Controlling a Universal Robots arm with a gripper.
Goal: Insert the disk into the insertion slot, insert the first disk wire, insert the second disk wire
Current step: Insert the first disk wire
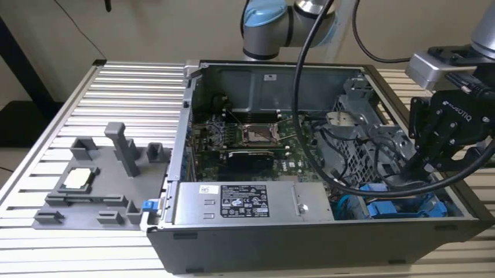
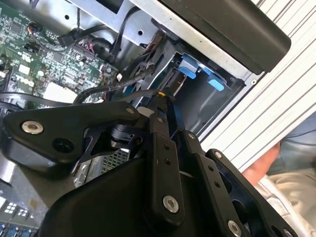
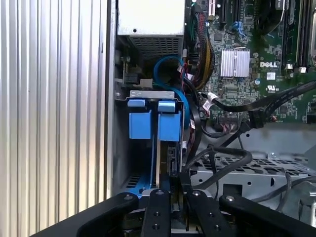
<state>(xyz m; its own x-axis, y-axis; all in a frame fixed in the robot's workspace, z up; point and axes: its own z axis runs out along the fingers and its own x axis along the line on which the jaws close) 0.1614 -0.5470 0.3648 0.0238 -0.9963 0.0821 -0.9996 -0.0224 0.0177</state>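
blue-framed disk (image 3: 168,126), edge-on, in insertion slot (image 3: 120,148)

Robot lab: slotted aluminium bench (image 1: 131,87).

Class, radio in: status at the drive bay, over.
Gripper poised at the slot mouth. Disk in blue carrier sits inside the slot. Black cables crowd alongside.

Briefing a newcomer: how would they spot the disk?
Find the open computer case on the table. In its corner at the exterior view's right, beside the grey power supply box, sits the disk. Its blue frame stands out among grey metal.
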